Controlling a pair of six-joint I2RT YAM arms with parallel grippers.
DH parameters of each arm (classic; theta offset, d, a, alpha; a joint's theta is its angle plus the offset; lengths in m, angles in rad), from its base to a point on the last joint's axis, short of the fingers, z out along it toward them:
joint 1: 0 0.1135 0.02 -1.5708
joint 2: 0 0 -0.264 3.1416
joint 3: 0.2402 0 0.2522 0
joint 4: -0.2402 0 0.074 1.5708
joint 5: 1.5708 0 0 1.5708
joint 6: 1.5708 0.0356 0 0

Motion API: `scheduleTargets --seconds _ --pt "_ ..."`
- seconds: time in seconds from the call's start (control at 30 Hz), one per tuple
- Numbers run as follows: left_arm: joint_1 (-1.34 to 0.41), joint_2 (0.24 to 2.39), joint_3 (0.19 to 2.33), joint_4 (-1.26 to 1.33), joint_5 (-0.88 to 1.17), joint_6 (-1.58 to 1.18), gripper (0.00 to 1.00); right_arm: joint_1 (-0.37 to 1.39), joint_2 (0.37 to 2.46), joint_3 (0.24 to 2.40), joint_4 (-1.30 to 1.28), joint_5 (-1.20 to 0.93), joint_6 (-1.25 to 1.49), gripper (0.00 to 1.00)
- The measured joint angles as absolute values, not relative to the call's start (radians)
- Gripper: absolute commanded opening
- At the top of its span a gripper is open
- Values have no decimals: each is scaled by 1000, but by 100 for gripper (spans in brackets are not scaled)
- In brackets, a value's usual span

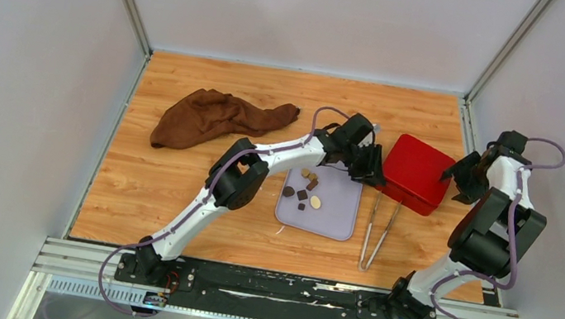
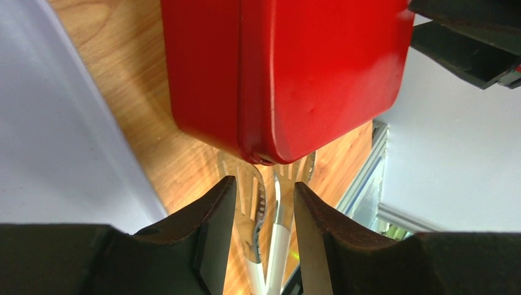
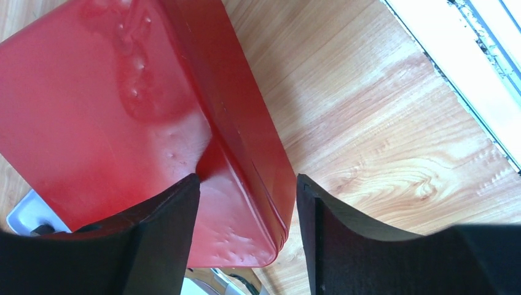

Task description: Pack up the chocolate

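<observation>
Several small chocolate pieces [image 1: 304, 188], dark brown, tan and cream, lie on the lavender tray [image 1: 334, 217]. A closed red tin box [image 1: 417, 173] stands to the right of the tray. My left gripper [image 1: 370, 168] is open and empty at the box's left edge; in the left wrist view its open jaws [image 2: 264, 196] face the box's corner [image 2: 289, 67], above the tongs' heads [image 2: 261, 196]. My right gripper [image 1: 459, 174] is open at the box's right edge; in the right wrist view it [image 3: 248, 196] straddles the box's rim [image 3: 123, 110] without closing on it.
Metal tongs [image 1: 380, 227] lie right of the tray, in front of the box. A large brown cloth [image 1: 218, 117] lies at the back left. The tray's edge shows in the left wrist view [image 2: 49, 123]. Walls and a metal rail [image 3: 467, 55] bound the wooden table.
</observation>
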State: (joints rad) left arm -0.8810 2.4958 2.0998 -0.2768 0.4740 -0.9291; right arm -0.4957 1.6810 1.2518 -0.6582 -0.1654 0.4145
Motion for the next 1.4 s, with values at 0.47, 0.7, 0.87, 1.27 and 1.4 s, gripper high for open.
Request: scheduleTargets --seconds 0.47,0.7,0.87,1.27,1.4 --pt "-880 2428 2075 -281 434 -852 67 -484 1680 1252 -650 -193 393 78" --pt "-878 2398 2045 -150 416 -899 70 -485 1680 1244 -629 -239 405 72" --pt "-877 2450 2153 -158 382 -909 60 -495 1680 1208 -606 -278 421 65" --pt "-873 2509 2166 -150 375 -903 38 -518 1663 1182 -577 -295 427 50" --pt "-873 2506 2140 -127 385 -901 34 -522 1656 1176 -571 -295 427 46"
